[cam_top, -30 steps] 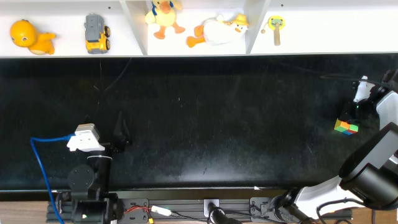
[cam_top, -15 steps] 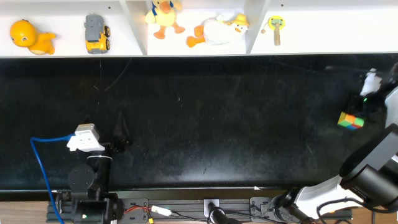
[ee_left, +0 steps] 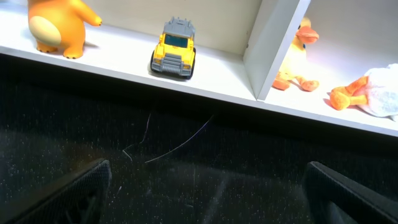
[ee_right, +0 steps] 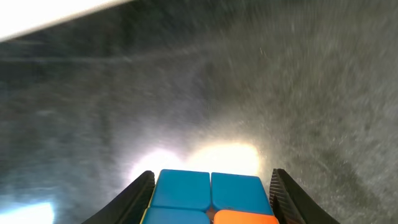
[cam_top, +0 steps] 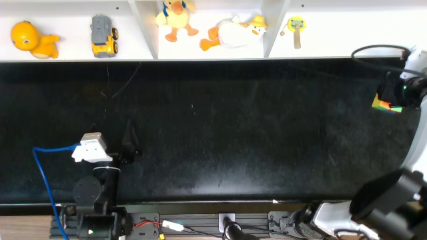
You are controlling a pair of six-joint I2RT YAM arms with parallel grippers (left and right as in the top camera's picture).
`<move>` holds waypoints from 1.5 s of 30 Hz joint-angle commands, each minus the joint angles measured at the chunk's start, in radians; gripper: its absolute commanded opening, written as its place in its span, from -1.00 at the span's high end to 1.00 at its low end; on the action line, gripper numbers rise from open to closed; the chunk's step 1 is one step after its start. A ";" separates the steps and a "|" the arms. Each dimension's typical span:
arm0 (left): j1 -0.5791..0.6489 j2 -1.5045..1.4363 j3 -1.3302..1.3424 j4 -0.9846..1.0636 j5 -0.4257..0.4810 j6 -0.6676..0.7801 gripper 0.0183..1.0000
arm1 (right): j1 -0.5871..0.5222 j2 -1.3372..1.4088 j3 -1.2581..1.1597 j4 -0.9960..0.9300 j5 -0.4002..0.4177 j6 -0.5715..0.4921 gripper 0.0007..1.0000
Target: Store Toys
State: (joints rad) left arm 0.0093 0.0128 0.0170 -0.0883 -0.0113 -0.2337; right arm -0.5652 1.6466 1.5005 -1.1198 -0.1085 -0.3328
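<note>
Black tabletop (cam_top: 233, 133), right claw (ee_right: 212, 180) clamping multicoloured cube (ee_right: 183, 190), left claw (ee_left: 208, 186) spread wide

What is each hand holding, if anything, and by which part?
The right hand grips the multicoloured cube by two opposite side faces; the left hand is open and empty.

Broad black table (cam_top: 233, 133), dividers (cam_top: 147, 30) splitting shelf (cam_top: 333, 40)
</note>
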 commanded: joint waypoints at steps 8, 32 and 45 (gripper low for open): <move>0.010 -0.010 -0.009 0.005 0.010 -0.007 -1.00 | 0.118 -0.168 0.026 0.090 -0.059 0.008 0.91; 0.010 -0.010 -0.009 0.005 0.010 -0.007 -1.00 | 0.138 -0.405 -0.641 1.080 -0.089 0.033 0.91; 0.010 -0.010 -0.009 0.005 0.010 -0.007 -1.00 | 0.142 -0.198 -0.858 1.696 -0.259 -0.007 0.91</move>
State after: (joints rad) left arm 0.0093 0.0128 0.0151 -0.0883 -0.0113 -0.2337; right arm -0.4252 1.3941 0.6380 0.5453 -0.2924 -0.3515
